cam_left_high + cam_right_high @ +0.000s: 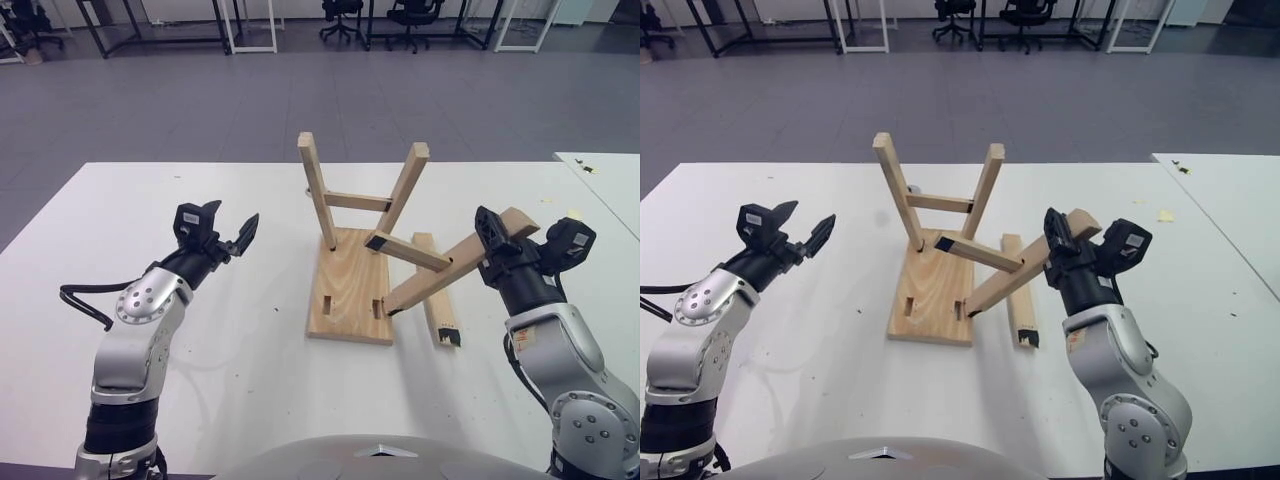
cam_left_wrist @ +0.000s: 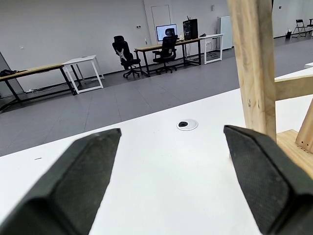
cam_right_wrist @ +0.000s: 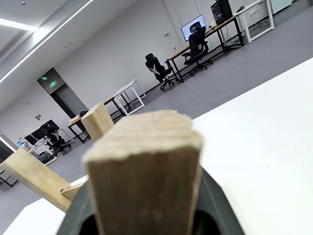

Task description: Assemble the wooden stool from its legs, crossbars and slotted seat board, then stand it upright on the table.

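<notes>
Left gripper [image 1: 233,215] hangs open-fingered over the table [image 1: 250,350], well left of the seat board [image 1: 345,285], which lies flat mid-table with two legs [image 1: 318,190] and a crossbar [image 1: 357,201] standing at its far end. Right gripper [image 1: 497,234] is clamped on the top of a tilted leg [image 1: 440,275] whose foot meets the board's near edge; a loose leg [image 1: 437,300] lies just beside.

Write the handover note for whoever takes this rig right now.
Left gripper: open, empty, over the table left of the seat board.
Right gripper: shut on a tilted leg carrying a crossbar, lower end at the board's near right slot.
Done: two legs joined by a second crossbar stand in the far slots.
Left: seat the held leg, fit the loose leg lying right of the board, flip the stool upright.
</notes>
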